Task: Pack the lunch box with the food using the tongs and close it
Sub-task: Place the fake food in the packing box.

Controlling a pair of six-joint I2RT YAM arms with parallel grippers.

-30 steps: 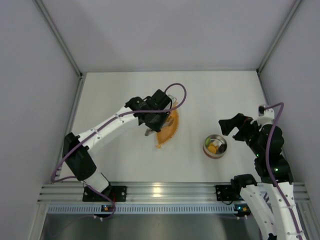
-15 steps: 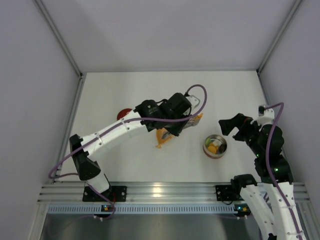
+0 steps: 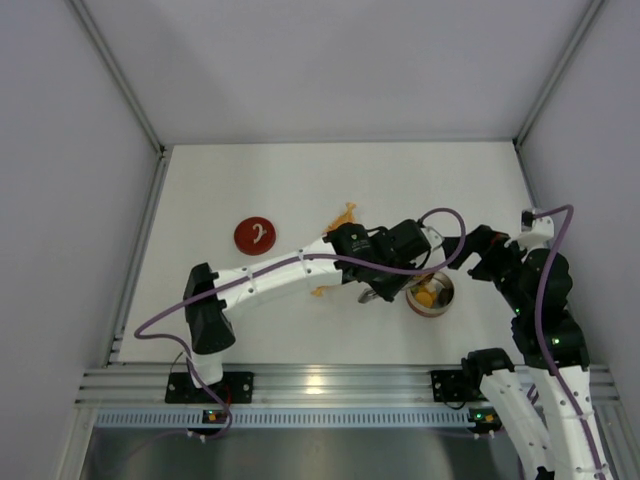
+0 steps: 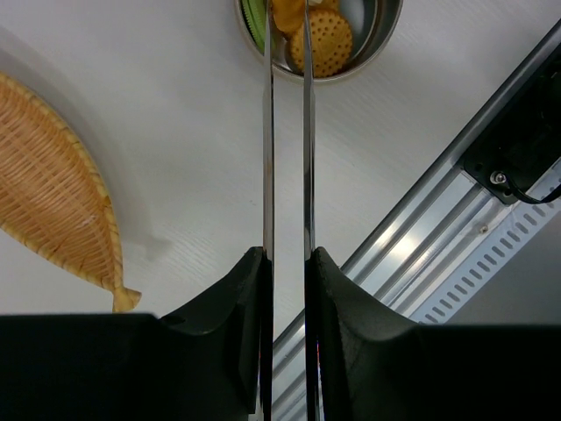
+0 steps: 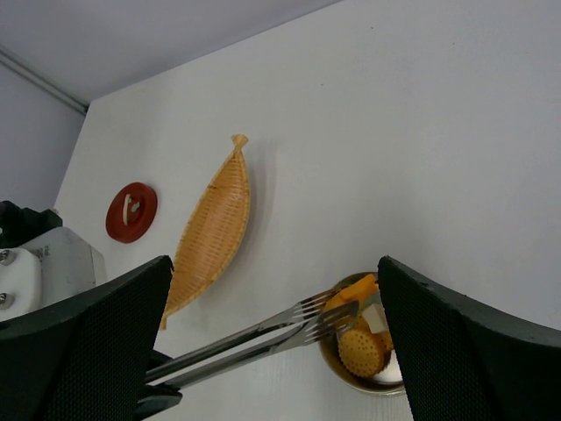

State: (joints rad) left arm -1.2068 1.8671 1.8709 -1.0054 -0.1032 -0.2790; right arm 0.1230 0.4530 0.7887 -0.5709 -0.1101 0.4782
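Tongs (image 4: 267,158): one, pinched by left gripper (image 4: 287,281); right gripper (image 5: 273,263) spread; I count one lunch box (image 3: 412,297), one lid (image 3: 255,236), one tray (image 5: 210,228).

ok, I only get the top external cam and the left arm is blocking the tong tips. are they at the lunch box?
Observer: Yes. The left wrist view shows the tips of the tongs over the open lunch box.
Operator: carrying anything?
Observer: An orange piece sits between the two tips, right above the box.
Operator: and the grip on the tongs?
Observer: The left gripper is shut on both arms of the tongs, which run nearly parallel out from between its fingers.
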